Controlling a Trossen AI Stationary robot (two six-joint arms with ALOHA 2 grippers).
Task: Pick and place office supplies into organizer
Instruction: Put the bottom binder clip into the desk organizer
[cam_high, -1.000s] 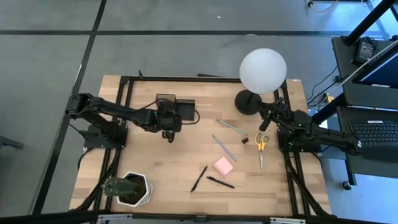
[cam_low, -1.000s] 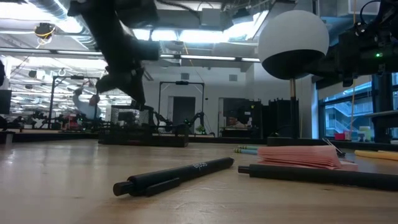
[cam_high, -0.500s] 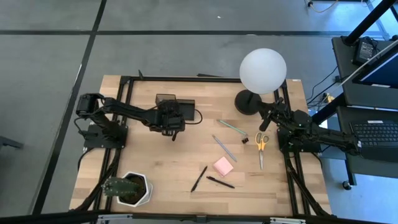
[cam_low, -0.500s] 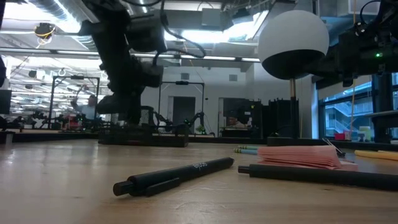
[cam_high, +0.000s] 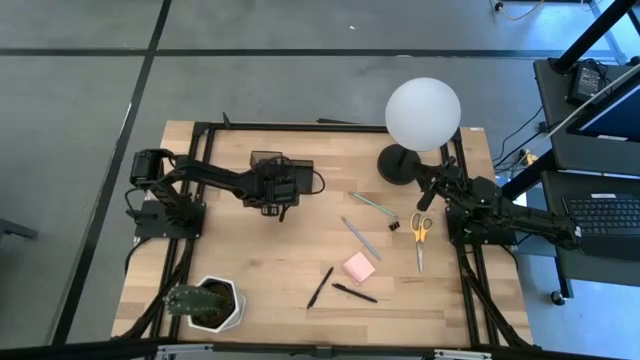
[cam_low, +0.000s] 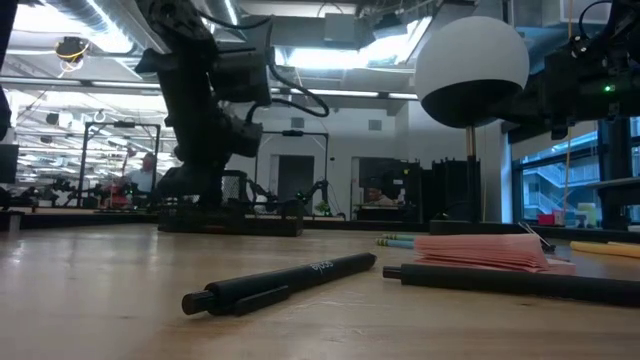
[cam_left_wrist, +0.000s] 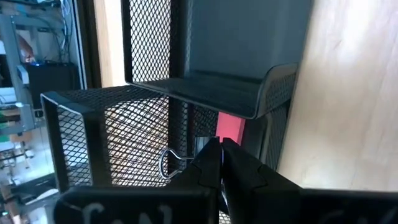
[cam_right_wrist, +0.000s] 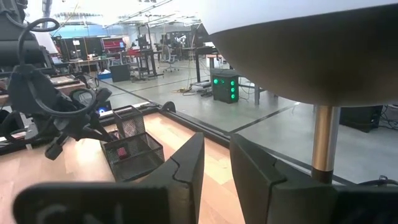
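1. Nearest my low camera, one black pen (cam_low: 285, 282) lies on the worktop (cam_high: 260, 260), with a second pen (cam_low: 520, 282) just beside the pink pad (cam_low: 480, 250).
2. From above, I see these two pens (cam_high: 320, 287) (cam_high: 355, 293) near the front edge, with the pad (cam_high: 359, 267) just behind them.
3. At the front left corner stands a white plant pot (cam_high: 208, 303), well apart from the supplies.
4. Behind the pad lies one pencil (cam_high: 360, 237); a second pencil (cam_high: 374, 205) lies farther back, near a small black clip (cam_high: 393, 227).
5. The yellow-handled scissors (cam_high: 419, 238) lie flat to the right of the pencils, blades pointing toward the front edge.
6. My right hand (cam_high: 424, 198) waits at the right side of the worktop, above the scissor handles; its wrist camera shows the fingers (cam_right_wrist: 186, 163) slightly parted and holding nothing.
7. My left hand (cam_high: 281, 207) is at the front side of the organizer (cam_high: 282, 170); its fingers (cam_left_wrist: 239, 168) are pressed together and hold a binder clip.
8. Through the mesh in the left wrist view I see a pink item (cam_left_wrist: 229, 134) inside the organizer's lower part.
9. Farthest back stands a lamp (cam_high: 422, 113) with a white globe.
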